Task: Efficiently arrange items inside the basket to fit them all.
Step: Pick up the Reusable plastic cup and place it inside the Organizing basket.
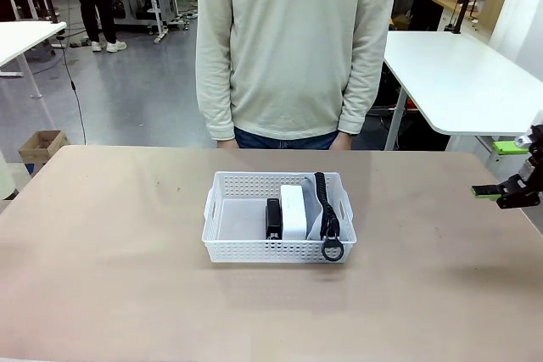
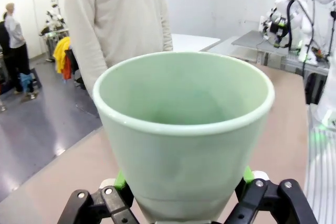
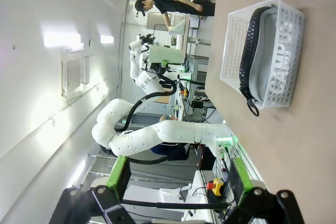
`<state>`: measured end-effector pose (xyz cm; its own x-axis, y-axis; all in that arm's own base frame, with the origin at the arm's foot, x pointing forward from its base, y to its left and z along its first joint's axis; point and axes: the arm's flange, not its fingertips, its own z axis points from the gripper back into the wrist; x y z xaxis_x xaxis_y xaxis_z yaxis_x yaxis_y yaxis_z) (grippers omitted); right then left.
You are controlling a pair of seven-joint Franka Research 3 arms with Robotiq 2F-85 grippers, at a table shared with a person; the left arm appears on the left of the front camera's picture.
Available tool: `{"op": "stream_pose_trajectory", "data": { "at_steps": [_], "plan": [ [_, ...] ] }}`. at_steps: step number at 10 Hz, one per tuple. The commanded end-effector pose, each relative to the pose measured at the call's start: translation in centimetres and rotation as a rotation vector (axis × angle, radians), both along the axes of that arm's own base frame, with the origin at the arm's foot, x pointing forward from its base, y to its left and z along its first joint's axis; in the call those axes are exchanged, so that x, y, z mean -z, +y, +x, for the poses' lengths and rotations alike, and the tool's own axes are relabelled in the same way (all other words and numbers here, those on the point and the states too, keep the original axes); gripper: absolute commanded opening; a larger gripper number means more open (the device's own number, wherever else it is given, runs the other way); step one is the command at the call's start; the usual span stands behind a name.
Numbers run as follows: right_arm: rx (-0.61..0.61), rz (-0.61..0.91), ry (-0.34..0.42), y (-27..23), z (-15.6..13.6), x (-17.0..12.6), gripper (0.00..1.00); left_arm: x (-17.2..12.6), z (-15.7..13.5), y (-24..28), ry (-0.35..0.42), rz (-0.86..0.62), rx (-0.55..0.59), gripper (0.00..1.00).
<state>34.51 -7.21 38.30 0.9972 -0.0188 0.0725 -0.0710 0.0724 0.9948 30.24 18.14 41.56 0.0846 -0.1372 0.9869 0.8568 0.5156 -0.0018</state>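
So the left tool (image 2: 184, 203) is clamped on the pale green cup (image 2: 184, 140), the one item not packed yet. The white basket (image 1: 222, 247) mid-tabletop holds, left to right, an open gap, black stapler (image 1: 273, 218), white box (image 1: 293, 211) and grey pouch (image 3: 275, 61), its strap (image 1: 327, 209) draped over the rim. Cup probably fits that gap. Right tool (image 3: 176, 187) hangs off to the side, jaws apart, empty.

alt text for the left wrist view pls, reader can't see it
A pale green plastic cup stands upright in the left gripper, clamped near its base between the green-padded fingers, its open mouth empty. Behind it a person in a cream sweater stands at the far side of the tan table.
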Motion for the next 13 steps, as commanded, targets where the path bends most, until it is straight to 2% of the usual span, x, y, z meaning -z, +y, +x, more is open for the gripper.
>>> {"op": "stream_pose_trajectory", "data": {
  "at_steps": [1,2,3,4,5,6,7,8,9,13],
  "plan": [
    [-0.003,0.01,-0.014,-0.1,-0.2,-0.3,1.0,-4.7,-0.3,-10.8,0.034,-0.086,-0.02,0.86],
    [-0.003,0.01,-0.014,-0.1,-0.2,-0.3,1.0,-6.6,0.1,-17.7,0.132,-0.098,0.052,0.86],
    [-0.003,0.01,-0.014,-0.1,-0.2,-0.3,1.0,-7.2,0.5,-23.4,0.182,-0.025,0.01,0.86],
    [-0.003,0.01,-0.014,-0.1,-0.2,-0.3,1.0,-6.8,0.9,-28.3,0.248,0.057,0.015,0.86],
    [-0.003,0.01,-0.014,-0.1,-0.2,-0.3,1.0,-6.1,1.5,-31.5,0.26,0.114,0.035,0.86],
    [-0.003,0.01,-0.014,-0.1,-0.2,-0.3,1.0,-4.8,2.0,-34.3,0.389,0.187,0.043,0.86],
    [-0.003,0.01,-0.014,-0.1,-0.2,-0.3,1.0,-3.4,2.4,-36.1,0.506,0.19,0.051,0.86],
    [-0.003,0.01,-0.014,-0.1,-0.2,-0.3,1.0,-1.8,2.0,-37.1,0.658,0.149,0.113,0.86],
    [-0.003,0.01,-0.014,-0.1,-0.2,-0.3,1.0,-6.6,3.9,-36.5,0.373,0.186,0.047,0.86],
    [-0.003,0.01,-0.014,-0.1,-0.2,-0.3,1.0,-6.6,3.9,-36.5,0.373,0.186,0.047,0.86]
  ]
}}
